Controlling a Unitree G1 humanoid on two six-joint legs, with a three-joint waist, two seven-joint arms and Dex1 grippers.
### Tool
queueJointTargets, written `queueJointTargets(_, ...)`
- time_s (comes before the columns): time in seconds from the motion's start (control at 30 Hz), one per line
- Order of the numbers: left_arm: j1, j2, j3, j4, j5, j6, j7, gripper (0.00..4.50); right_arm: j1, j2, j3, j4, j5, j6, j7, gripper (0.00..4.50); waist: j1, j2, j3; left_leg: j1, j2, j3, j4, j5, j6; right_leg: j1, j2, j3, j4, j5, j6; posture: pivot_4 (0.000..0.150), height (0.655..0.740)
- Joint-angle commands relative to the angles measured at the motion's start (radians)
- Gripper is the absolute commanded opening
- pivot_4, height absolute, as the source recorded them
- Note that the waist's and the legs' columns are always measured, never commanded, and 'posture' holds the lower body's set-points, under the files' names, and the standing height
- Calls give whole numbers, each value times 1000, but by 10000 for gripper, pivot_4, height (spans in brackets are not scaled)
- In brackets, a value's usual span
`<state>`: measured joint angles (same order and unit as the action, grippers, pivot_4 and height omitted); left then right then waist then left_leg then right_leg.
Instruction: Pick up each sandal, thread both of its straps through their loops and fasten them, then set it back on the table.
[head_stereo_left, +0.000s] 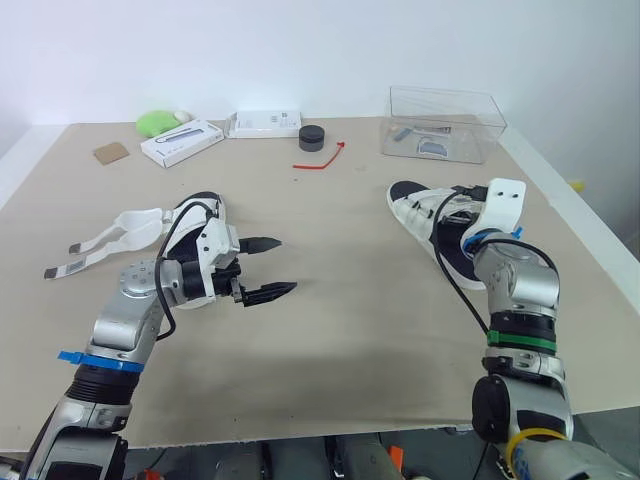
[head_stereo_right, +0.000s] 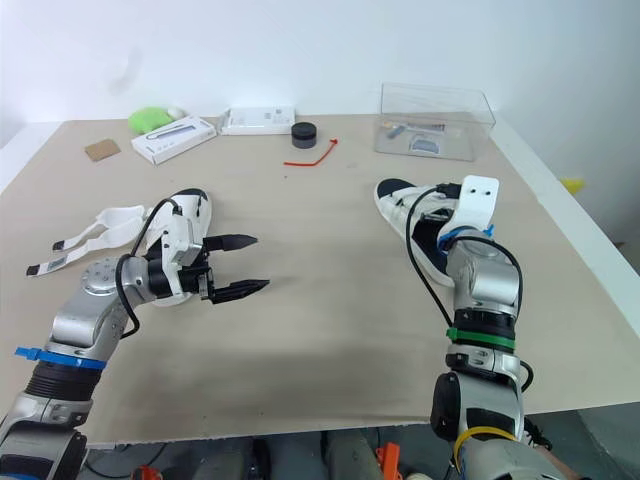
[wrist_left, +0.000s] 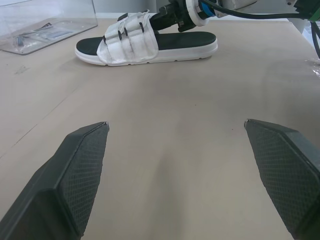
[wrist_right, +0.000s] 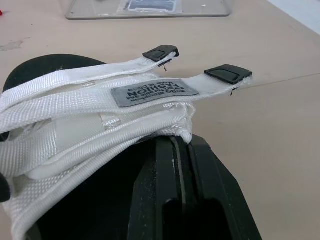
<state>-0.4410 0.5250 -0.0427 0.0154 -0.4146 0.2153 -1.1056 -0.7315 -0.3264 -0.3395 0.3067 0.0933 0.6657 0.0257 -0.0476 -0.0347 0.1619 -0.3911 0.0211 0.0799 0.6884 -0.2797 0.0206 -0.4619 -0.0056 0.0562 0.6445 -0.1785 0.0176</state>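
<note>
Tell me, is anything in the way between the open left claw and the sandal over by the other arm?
Nothing visible is. Only bare table lies between the left gripper and that sandal. The right gripper is at the sandal's straps, on its far side.

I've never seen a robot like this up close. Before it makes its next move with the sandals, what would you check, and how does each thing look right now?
1. Left tool open and free: ok, it is wide apart over the bare table.
2. Left sandal fastened: not ok, its straps lie loose, spread out on the table.
3. Left sandal close to the left tool: ok, it lies right beside it.
4. Right sandal resting on the table: ok, sole down.
5. Right tool holding the right sandal: cannot tell, its tip is tucked under that sandal's straps.
</note>
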Motion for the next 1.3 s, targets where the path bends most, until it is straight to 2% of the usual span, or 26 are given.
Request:
queueJointTargets(0.03, -1, 1, 3, -35, -1, -17, -1, 45000, -7, -28, 20, -58, 6, -45, 21, 7212, 0, 0, 0, 0, 0, 0, 0, 0, 0, 0, 0, 0, 0, 0, 0, 1500, 7400)
queueJointTargets(0.07, -1, 1, 2, -35, 0, -17, -2, 45000, -8, -30, 25, -62, 10, -43, 28, 10391, 0, 0, 0, 0, 0, 0, 0, 0, 0, 0, 0, 0, 0, 0, 0, 1500, 7400)
queueJointTargets(0.17, 1, -1, -1, -33, 6, -21, -1, 45000, -4, -33, 43, -96, 18, -16, 51, 25414, -1, 0, 0, 0, 0, 1, 0, 0, 0, 0, 0, 0, 0, 0, 0, 1500, 7400)
queueJointTargets(0.2, 3, -1, -2, -33, 8, -23, -1, 45000, 1, -38, 56, -123, 20, 12, 65, 27733, 0, 0, 0, 0, 0, 1, 0, 0, 0, 0, 0, 0, 0, 0, 0, 1500, 7400)
queueJointTargets(0.3, 9, -2, -5, -34, 14, -28, 0, 45000, 38, -75, 109, -244, 39, 146, 136, 43032, 0, 0, 0, 0, 0, 0, 0, 0, 0, 0, 0, 0, 0, 0, 0, 1500, 7400)
queueJointTargets(0.33, 11, -2, -4, -35, 15, -28, 0, 45000, 57, -97, 129, -293, 51, 197, 170, 44637, 0, 0, 0, 0, 0, 0, 0, 0, 1, 0, 0, 0, 0, -1, 0, 1500, 7400)
queueJointTargets(0.53, 12, 0, -2, -22, 22, -39, 0, 45000, 137, -250, 207, -518, 129, 400, 338, 44637, 2, 0, 0, 0, 0, 0, 0, -1, 1, 0, 0, -1, 0, -2, 1, 1500, 7400)
queueJointTargets(0.63, 9, -4, -2, -15, 23, -44, 2, 45000, 144, -297, 221, -610, 217, 438, 445, 44637, 2, 0, 0, 0, -1, 0, 0, -1, 2, 1, 0, -1, 0, -3, 3, 1500, 7400)
queueJointTargets(0.7, 5, -10, -1, -13, 18, -43, 5, 45000, 135, -290, 203, -664, 316, 407, 546, 44637, -1, -1, 0, 1, 0, 0, 0, -1, 2, 1, 1, -1, -1, -4, 4, 1500, 7400)
queueJointTargets(0.8, -3, -17, 1, -7, 19, -44, 9, 45000, 123, -237, 127, -716, 542, 420, 700, 44637, 0, -1, 0, 2, 2, -1, 0, -1, 2, 2, 3, -1, -1, -5, 6, 1500, 7400)
queueJointTargets(0.83, -5, -18, 2, -3, 20, -44, 11, 45000, 143, -250, 131, -729, 583, 388, 775, 44637, 1, -1, 0, 2, 2, -2, 0, -1, 2, 2, 3, -2, 0, -5, 6, 1500, 7400)
queueJointTargets(0.93, -11, -28, 15, 6, 24, -40, 35, 45000, 219, -299, 223, -682, 531, 126, 995, 44637, 7, -2, 0, 2, 2, -4, 1, 0, 2, 5, 2, -6, -2, -6, 5, 1500, 7400)
queueJointTargets(1.13, -29, -61, 61, 10, 74, 22, 252, 45000, 182, -273, 361, -455, 407, -257, 1211, 44637, 3, -3, 0, 1, 0, -1, 4, -1, 2, 5, 0, -3, -3, -4, 9, 1500, 7400)
queueJointTargets(1.3, 56, -72, 103, -156, 94, 129, 436, 45000, 121, -228, 422, -328, 370, -392, 1292, 44637, 2, -3, 0, 2, 2, -2, 4, -1, 2, 5, 1, -3, -1, -1, 1, 1500, 7400)
